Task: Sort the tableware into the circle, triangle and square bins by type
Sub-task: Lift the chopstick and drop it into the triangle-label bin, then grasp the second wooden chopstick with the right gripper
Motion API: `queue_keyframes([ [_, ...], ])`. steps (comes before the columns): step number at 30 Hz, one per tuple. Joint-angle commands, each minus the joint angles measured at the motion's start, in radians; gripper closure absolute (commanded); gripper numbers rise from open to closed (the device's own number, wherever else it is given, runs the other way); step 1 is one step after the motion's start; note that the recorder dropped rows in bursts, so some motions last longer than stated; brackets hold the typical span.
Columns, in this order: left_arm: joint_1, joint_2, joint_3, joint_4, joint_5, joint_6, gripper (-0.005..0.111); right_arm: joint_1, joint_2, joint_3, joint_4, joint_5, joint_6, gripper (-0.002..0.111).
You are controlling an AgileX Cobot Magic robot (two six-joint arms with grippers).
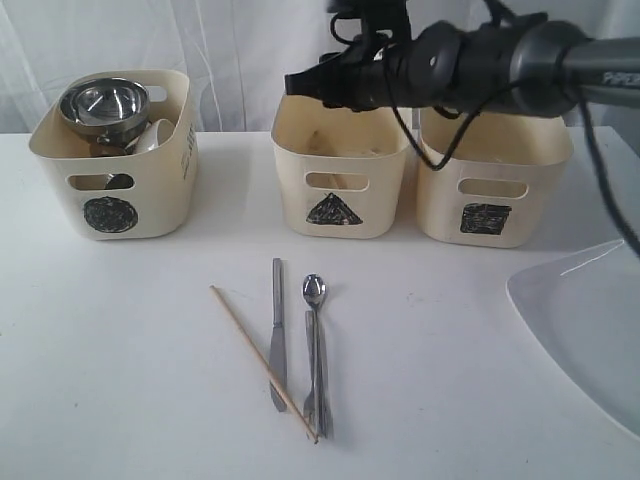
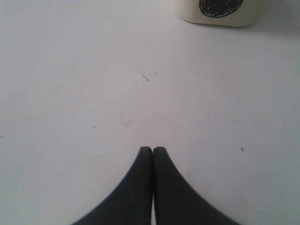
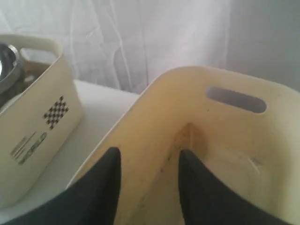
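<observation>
My right gripper [image 1: 300,84] [image 3: 149,154] hangs open over the triangle bin [image 1: 380,210] [image 3: 234,136], nothing between its fingers. A thin pale stick, apparently a chopstick [image 3: 164,168], lies inside that bin. On the table in front lie a wooden chopstick [image 1: 262,360], a steel knife [image 1: 277,335], a spoon [image 1: 315,292] and a fork [image 1: 310,375]. The circle bin [image 1: 45,150] [image 2: 215,11] [image 3: 42,117] holds a steel bowl [image 1: 100,100] on something dark brown, and a small white bowl [image 1: 155,135]. My left gripper [image 2: 153,149] is shut over bare table, outside the exterior view.
The square bin [image 1: 540,215] stands right of the triangle bin, under my right arm. A large white plate [image 1: 590,320] lies at the table's right edge. A white curtain hangs behind the bins.
</observation>
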State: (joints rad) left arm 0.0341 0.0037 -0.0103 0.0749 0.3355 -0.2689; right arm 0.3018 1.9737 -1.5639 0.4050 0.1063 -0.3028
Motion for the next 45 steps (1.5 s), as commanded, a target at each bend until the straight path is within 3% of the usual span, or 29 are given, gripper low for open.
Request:
queue_keyframes([
  [1, -0.002, -0.004, 0.01, -0.006, 0.015, 0.0, 0.107, 0.01, -0.13, 0.002, 0.003, 0.376, -0.026, 0.079],
  [5, -0.002, -0.004, 0.01, -0.006, 0.015, 0.0, 0.107, 0.085, -0.188, 0.004, 0.002, 0.759, -0.034, 0.108],
  [8, -0.002, -0.004, 0.01, -0.006, 0.015, 0.0, 0.107, 0.181, -0.181, 0.053, 0.006, 0.879, -0.024, 0.108],
  [14, -0.002, -0.004, 0.01, -0.006, 0.015, 0.0, 0.107, 0.376, -0.131, 0.149, -0.069, 0.752, -0.034, 0.108],
  [18, -0.002, -0.004, 0.01, -0.006, 0.015, 0.0, 0.107, 0.406, -0.099, 0.151, -0.172, 0.688, 0.032, 0.108],
  [21, -0.002, -0.004, 0.01, -0.006, 0.015, 0.0, 0.107, 0.389, -0.088, 0.152, -0.207, 0.717, 0.057, 0.102],
  [27, -0.002, -0.004, 0.01, -0.006, 0.015, 0.0, 0.107, 0.385, -0.044, 0.158, -0.2, 0.839, 0.061, 0.067],
  [29, -0.002, -0.004, 0.01, -0.006, 0.015, 0.0, 0.107, 0.385, -0.028, 0.158, -0.207, 0.843, 0.061, 0.062],
  [45, -0.002, -0.004, 0.01, -0.006, 0.015, 0.0, 0.107, 0.385, 0.096, 0.158, -0.35, 0.811, 0.17, 0.064],
])
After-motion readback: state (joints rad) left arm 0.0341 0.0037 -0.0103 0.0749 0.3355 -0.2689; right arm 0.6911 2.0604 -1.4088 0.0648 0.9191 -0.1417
